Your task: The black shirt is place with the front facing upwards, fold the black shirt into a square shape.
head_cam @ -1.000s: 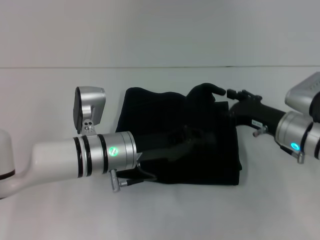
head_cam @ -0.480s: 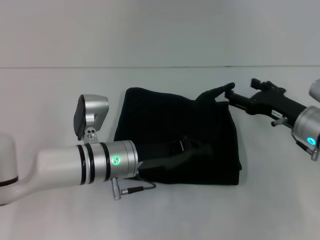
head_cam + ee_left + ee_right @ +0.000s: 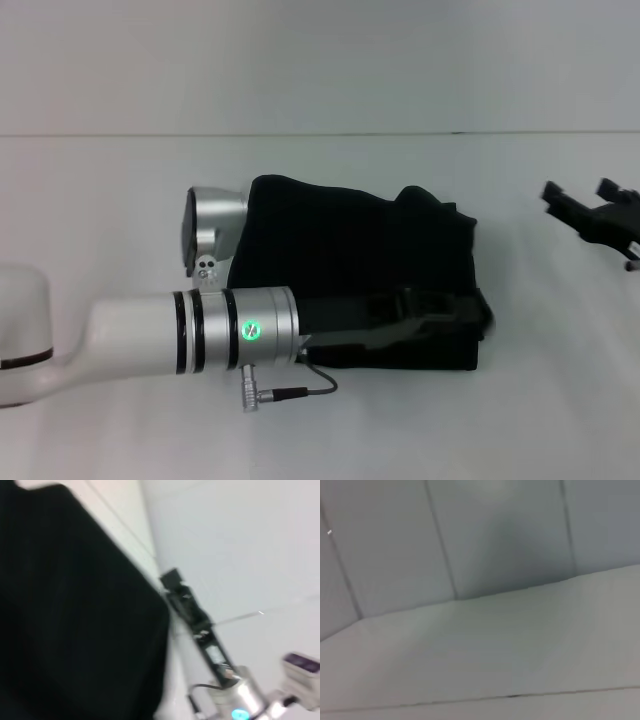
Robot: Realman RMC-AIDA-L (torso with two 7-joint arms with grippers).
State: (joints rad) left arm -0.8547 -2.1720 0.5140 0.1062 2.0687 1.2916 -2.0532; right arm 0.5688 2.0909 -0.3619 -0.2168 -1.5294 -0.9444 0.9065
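The black shirt [image 3: 350, 240] lies folded in a rough rectangle in the middle of the white table, plain black side up, no lettering showing. My left arm reaches across its near part from the left, and my left gripper [image 3: 468, 310] sits low over the shirt's near right edge, black against black cloth. My right gripper [image 3: 580, 200] hangs open at the far right, well clear of the shirt, holding nothing. The left wrist view shows the shirt [image 3: 75, 620] close up, with the right gripper [image 3: 175, 587] beyond its edge. The right wrist view shows only bare table and wall.
The white table [image 3: 120, 190] spreads around the shirt on all sides. A seam in the table top runs across behind the shirt. A short cable [image 3: 300, 385] hangs from my left wrist just above the table.
The right gripper has let go of the shirt's far right corner and drawn away to the right. The corner has dropped flat. My left arm has slid to the right over the shirt.
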